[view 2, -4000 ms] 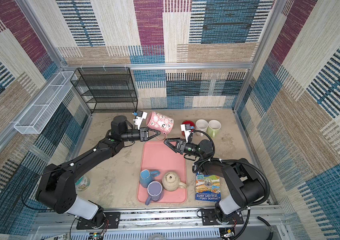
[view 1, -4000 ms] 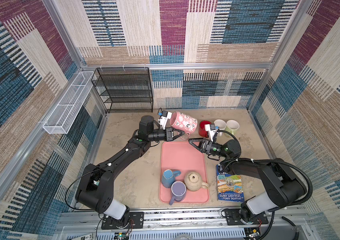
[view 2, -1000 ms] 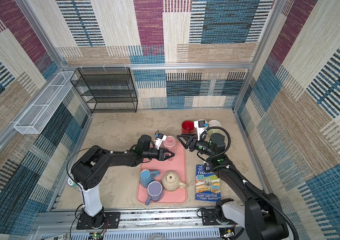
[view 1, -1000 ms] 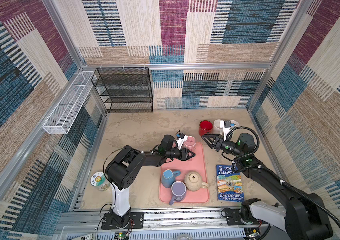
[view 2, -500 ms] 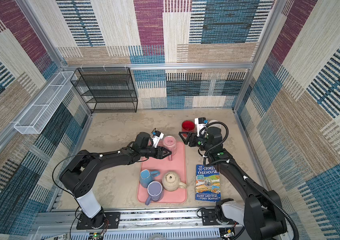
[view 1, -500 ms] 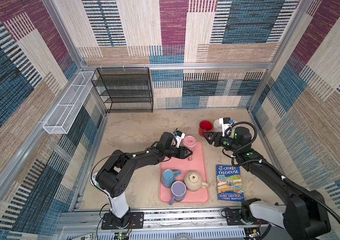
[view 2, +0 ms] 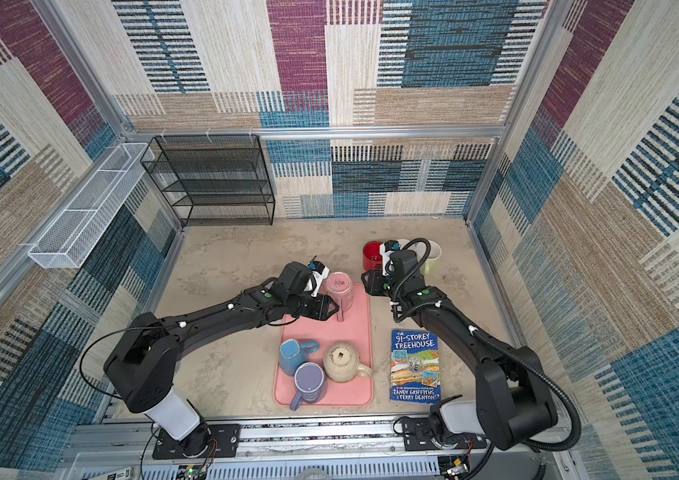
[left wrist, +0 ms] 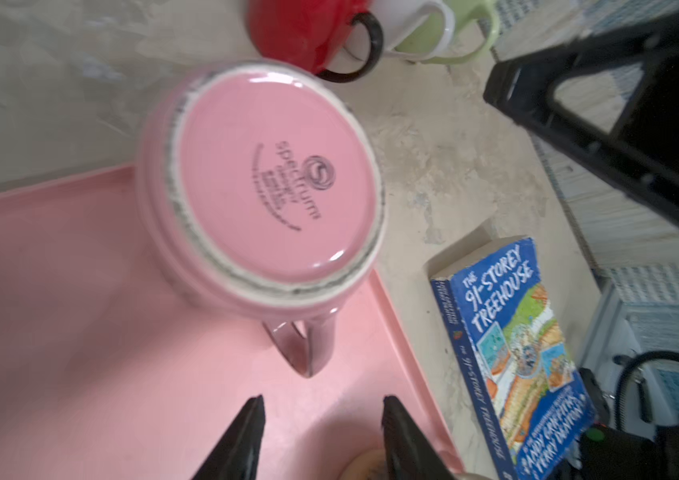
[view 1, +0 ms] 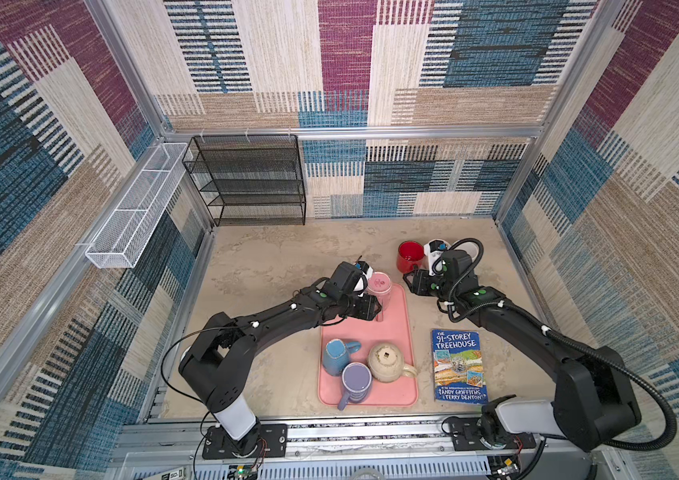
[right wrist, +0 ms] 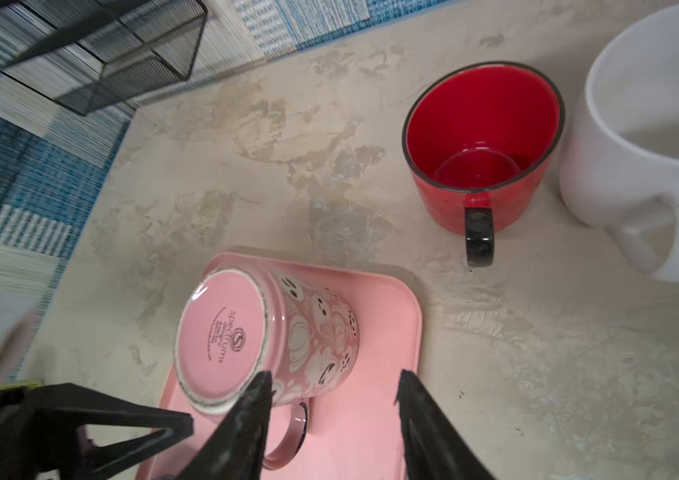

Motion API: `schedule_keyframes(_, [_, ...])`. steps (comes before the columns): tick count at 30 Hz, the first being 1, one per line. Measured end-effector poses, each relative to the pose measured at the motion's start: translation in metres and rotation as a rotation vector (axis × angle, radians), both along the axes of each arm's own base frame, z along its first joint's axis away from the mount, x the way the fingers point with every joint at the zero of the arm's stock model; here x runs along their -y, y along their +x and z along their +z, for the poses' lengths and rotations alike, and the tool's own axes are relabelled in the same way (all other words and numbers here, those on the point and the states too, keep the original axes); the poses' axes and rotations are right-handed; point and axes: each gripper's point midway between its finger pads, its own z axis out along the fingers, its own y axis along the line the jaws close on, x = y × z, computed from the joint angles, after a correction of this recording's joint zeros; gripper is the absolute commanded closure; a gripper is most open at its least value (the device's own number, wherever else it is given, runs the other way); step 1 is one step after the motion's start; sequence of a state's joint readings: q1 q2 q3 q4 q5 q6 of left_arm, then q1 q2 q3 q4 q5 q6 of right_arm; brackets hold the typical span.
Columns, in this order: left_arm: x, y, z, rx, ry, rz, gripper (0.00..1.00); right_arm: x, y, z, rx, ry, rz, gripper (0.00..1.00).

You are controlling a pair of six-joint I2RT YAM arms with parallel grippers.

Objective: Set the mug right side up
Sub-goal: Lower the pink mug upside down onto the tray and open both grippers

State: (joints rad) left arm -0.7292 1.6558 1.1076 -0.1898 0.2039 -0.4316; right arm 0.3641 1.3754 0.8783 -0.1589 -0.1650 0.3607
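Left gripper point(left wrist: 321, 405): jaws part-open, empty, lined up just short of the handle point(left wrist: 304, 349). Pink mug point(view 1: 379, 284) sits base-up, rim down, on the far corner of the pink tray point(view 1: 371, 336), so the flip is not yet done. Right gripper point(right wrist: 331, 382): jaws apart, empty, hovering just beside the mug. Red mug point(right wrist: 483, 145) stands upright on the table past the tray.

Reads as pre-grasp. Next move probably needs one gripper to close on the handle or wall, lift clear of the tray, roll half a turn and set it on its base.
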Motion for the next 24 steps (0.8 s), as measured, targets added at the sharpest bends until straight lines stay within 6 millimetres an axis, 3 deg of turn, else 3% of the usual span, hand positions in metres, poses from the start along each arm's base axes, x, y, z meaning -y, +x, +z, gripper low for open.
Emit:
schedule_keyframes(4, [-0.020, 0.001, 0.009, 0.040, 0.067, 0.066, 0.52, -0.022, -0.008, -0.023, -0.047, -0.070, 0.056, 0.64])
schedule_keyframes(12, [-0.063, 0.000, 0.032, 0.137, 0.156, 0.180, 0.52, -0.052, -0.027, -0.055, -0.107, -0.154, 0.117, 0.65])
schedule_keyframes(17, [-0.075, -0.003, 0.033, 0.154, 0.199, 0.188, 0.52, -0.070, -0.030, -0.070, -0.136, -0.180, 0.140, 0.65])
schedule_keyframes(24, [-0.083, -0.005, 0.028, 0.160, 0.249, 0.174, 0.51, -0.103, -0.040, -0.072, -0.140, -0.167, 0.197, 0.64])
